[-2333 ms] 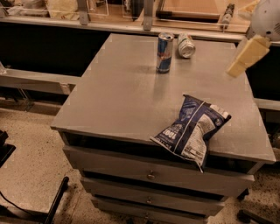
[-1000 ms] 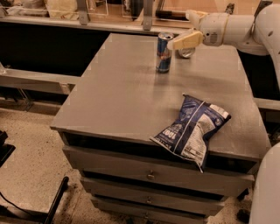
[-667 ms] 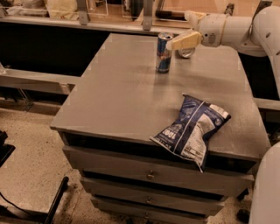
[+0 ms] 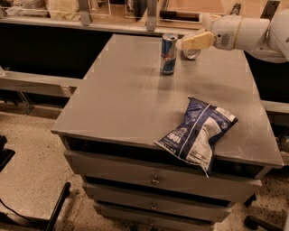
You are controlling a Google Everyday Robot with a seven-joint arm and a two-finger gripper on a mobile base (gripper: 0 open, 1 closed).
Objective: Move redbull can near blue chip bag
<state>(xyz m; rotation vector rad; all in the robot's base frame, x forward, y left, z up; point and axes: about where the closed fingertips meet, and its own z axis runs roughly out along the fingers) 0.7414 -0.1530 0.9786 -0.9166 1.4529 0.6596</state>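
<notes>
The redbull can (image 4: pixel 168 53) stands upright at the far middle of the grey table (image 4: pixel 122 99). The blue chip bag (image 4: pixel 198 132) lies crinkled at the table's near right edge, its corner hanging over the front. My gripper (image 4: pixel 188 42) reaches in from the right on a white arm, its cream fingers (image 4: pixel 197 40) just right of the can's top and close to it, not around it. The gripper covers most of a shorter silvery can (image 4: pixel 191 54) lying behind it.
The table is a drawer cabinet with drawers (image 4: pixel 156 180) below its front edge. A counter with posts (image 4: pixel 151 13) runs along the back. My white arm (image 4: pixel 253 34) spans the far right of the table. The floor lies to the left.
The gripper came in from the far right edge to beside the redbull can, then drew back a little from it. The can and the bag have not moved.
</notes>
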